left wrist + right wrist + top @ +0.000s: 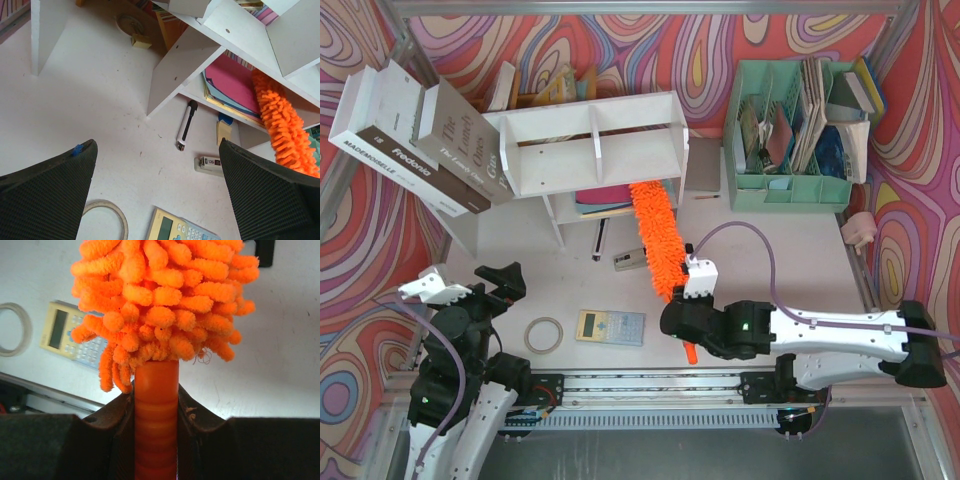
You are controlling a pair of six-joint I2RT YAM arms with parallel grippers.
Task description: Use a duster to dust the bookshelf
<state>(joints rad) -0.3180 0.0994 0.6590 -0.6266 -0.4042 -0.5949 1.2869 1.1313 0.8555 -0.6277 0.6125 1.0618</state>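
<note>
The white two-tier bookshelf stands at the back centre, with coloured folders in its lower tier. The orange duster slants from the shelf's lower right opening down to my right gripper, which is shut on its orange handle. The fluffy head fills the right wrist view above the jaws. The duster's tip lies at the lower tier next to the folders. My left gripper is open and empty at the near left, its fingers wide apart above the table.
A calculator and tape roll lie near the front. A pen and a small stapler lie below the shelf. Three large books lean at the shelf's left. A mint-green organiser stands back right.
</note>
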